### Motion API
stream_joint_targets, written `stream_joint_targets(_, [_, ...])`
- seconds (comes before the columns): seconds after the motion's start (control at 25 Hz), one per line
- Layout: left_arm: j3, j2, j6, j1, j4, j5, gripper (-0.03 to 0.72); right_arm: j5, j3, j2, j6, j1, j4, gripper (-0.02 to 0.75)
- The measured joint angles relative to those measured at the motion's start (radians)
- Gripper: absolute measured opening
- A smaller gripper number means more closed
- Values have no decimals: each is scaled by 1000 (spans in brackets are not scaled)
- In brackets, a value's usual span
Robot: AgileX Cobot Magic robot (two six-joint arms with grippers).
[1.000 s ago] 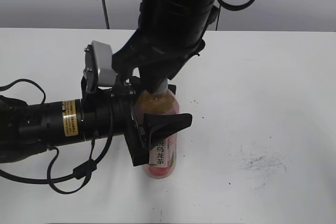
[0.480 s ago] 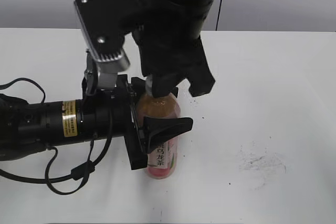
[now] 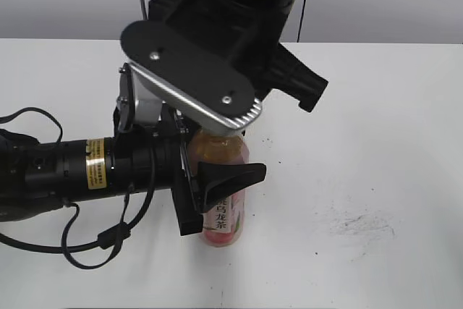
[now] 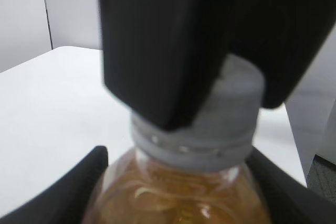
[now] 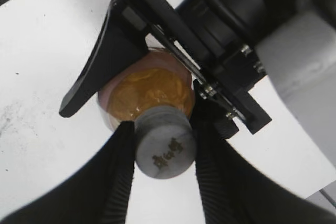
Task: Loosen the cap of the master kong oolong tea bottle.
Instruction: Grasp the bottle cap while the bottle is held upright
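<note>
The master kong oolong tea bottle stands upright on the white table, amber tea above a pink-and-white label. My left gripper comes in from the left and is shut on the bottle's body; its black fingers flank the bottle's shoulder in the left wrist view. My right gripper comes down from above and is shut on the white cap, whose dark logo shows. In the left wrist view the cap sits between the right gripper's black fingers. In the exterior view the right wrist hides the cap.
The white table carries dark scuff marks at the right front. The left arm's black body and cables lie across the left side. A grey wall stands behind the table.
The right wrist has rotated about the bottle's axis, its camera plate swinging round to face the exterior view. The bottle and the left gripper have stayed in place.
</note>
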Motion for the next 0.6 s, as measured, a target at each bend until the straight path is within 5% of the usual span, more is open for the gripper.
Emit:
stream_joint_targets(0.2, [0,0,1,0,4,-1,448,3,-1,0,-28,0,6,271])
stream_joint_targets(0.4, [0,0,2,0,8,-3,448,6,-2,0,207,0,6,271])
stream_joint_targets(0.6, [0,0,2,-1,27,-7,448,-8,-2,2,581,0,11,488])
